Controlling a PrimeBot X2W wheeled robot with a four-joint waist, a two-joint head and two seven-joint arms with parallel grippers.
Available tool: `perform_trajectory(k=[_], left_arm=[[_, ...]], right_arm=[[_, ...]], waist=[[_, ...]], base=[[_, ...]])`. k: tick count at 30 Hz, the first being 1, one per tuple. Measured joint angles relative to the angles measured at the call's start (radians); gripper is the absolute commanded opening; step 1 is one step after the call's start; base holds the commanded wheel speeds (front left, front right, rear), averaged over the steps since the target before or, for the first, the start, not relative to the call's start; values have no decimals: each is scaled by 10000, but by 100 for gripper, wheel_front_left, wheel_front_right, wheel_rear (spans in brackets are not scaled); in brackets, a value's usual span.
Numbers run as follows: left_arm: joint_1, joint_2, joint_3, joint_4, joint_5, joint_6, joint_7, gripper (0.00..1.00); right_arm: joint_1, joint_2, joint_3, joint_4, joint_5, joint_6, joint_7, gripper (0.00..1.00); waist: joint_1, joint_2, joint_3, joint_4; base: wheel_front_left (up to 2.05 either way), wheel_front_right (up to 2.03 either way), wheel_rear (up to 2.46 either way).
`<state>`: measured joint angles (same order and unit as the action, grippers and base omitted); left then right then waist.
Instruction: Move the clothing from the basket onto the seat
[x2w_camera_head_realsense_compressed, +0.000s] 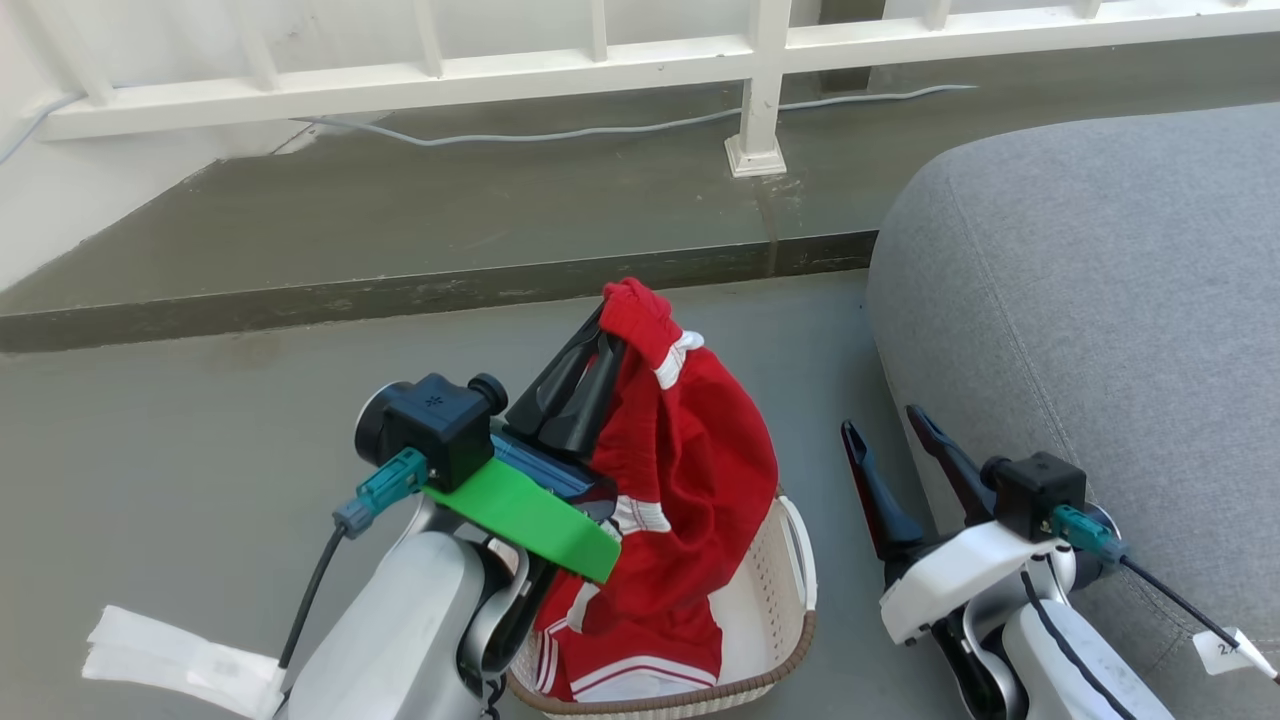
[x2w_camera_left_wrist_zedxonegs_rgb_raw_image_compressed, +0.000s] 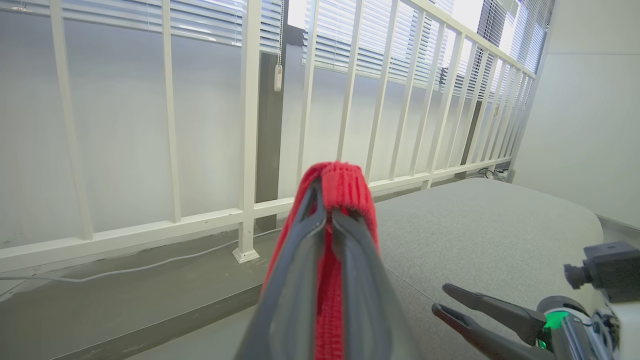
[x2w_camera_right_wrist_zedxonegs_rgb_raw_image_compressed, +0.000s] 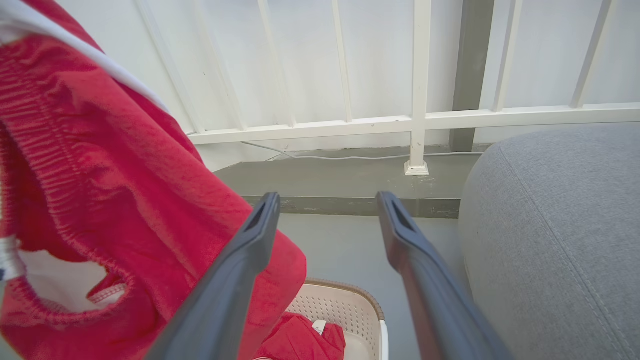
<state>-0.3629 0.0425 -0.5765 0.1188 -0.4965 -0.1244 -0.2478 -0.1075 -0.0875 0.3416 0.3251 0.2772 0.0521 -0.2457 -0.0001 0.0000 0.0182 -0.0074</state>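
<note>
My left gripper is shut on a fold of the red clothing, lifted above the basket; the garment hangs down with its lower end still inside. In the left wrist view the two dark fingers pinch the red fabric. The cream perforated basket with a brown rim stands on the floor. The grey seat lies to the right. My right gripper is open and empty, between basket and seat. The right wrist view shows the hanging clothing, more red fabric in the basket, and the seat.
A white railing with a post runs along a raised grey step behind the basket. A pale cable lies on that step. A white strip sticks out from my left arm at the lower left. Grey floor surrounds the basket.
</note>
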Motion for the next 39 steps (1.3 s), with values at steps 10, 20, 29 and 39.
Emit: perform_trajectory(k=[10, 20, 29, 39], left_arm=[[260, 104, -19, -483, 0, 104, 226, 0], [389, 173, -31, -846, -2, 203, 449, 0], [407, 174, -77, -993, -4, 265, 623, 0], [409, 174, -263, -1312, -4, 280, 713, 0]], right_arm=[[144, 4, 105, -324, 40, -2, 84, 100], [36, 209, 945, -1467, 94, 297, 136, 100], [-274, 253, 2485, -2556, 332, 539, 399, 100], [-403, 249, 3264, -2314, 408, 619, 803, 100]], waist=[[0, 0, 33, -50], [0, 0, 83, -80], [0, 0, 107, -38], [0, 0, 165, 87]], base=[[0, 0, 0], [0, 0, 0], [0, 0, 0], [0, 0, 0]])
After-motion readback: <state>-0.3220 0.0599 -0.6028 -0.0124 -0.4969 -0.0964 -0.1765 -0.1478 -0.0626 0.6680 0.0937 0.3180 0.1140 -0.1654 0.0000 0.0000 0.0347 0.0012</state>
